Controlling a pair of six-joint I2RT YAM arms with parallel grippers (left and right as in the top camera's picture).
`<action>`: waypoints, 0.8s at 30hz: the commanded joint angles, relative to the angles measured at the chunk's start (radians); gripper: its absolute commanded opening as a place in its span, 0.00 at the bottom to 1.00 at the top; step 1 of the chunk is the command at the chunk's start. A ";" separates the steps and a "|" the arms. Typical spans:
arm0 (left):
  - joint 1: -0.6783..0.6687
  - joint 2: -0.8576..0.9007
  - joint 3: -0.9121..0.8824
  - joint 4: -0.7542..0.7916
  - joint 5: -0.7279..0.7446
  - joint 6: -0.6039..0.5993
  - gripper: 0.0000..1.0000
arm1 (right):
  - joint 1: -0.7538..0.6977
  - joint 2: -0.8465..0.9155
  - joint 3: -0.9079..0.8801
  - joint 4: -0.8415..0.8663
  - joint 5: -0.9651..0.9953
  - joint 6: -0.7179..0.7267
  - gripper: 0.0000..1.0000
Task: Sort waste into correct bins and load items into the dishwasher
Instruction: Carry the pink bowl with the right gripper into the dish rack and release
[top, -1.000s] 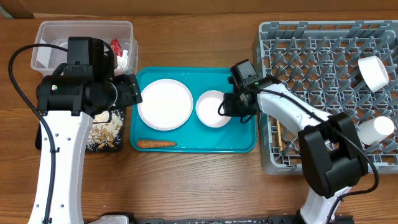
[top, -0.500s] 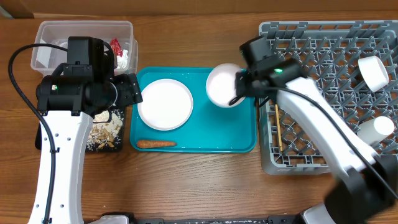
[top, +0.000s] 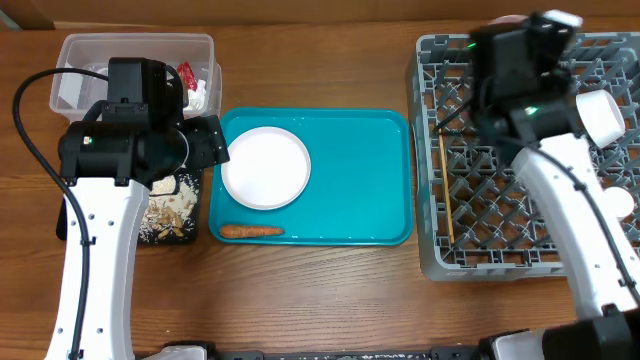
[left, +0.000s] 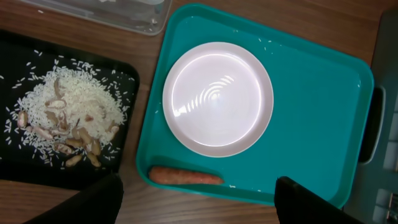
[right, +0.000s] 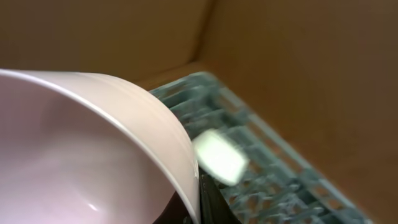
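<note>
Wooden table (top: 320, 290), right fingers (right: 208, 205) clenched on white bowl (right: 81, 155) rim above grey rack (right: 261, 180), left fingers (left: 102, 199) spread near plate (left: 217, 99).

My left arm (top: 95, 260) comes in from the near edge, its white link running straight toward the far side and ending at my bulky black left wrist (top: 125, 140). From there the left gripper (top: 208, 145) sticks out to the right and looks downward. In the wrist view its two dark fingertips (left: 93, 200) stand far apart and grip nothing. My right arm (top: 575, 230) stretches in a long white diagonal, up and to the left. It ends at my black right wrist (top: 515, 60), which looks slightly blurred. My right gripper (right: 198, 202) is closed tight, pinching the rim of a white bowl (right: 93, 155). One dark finger shows on each side of that rim.
</note>
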 joint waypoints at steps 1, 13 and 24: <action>0.003 -0.004 0.013 0.003 -0.014 -0.006 0.80 | -0.114 0.047 0.005 0.055 0.196 -0.018 0.04; 0.003 -0.004 0.013 0.014 -0.014 -0.006 0.80 | -0.274 0.360 0.005 0.163 0.318 -0.085 0.04; 0.003 -0.004 0.013 0.034 -0.013 -0.010 0.80 | -0.219 0.468 -0.044 0.116 0.289 0.032 0.04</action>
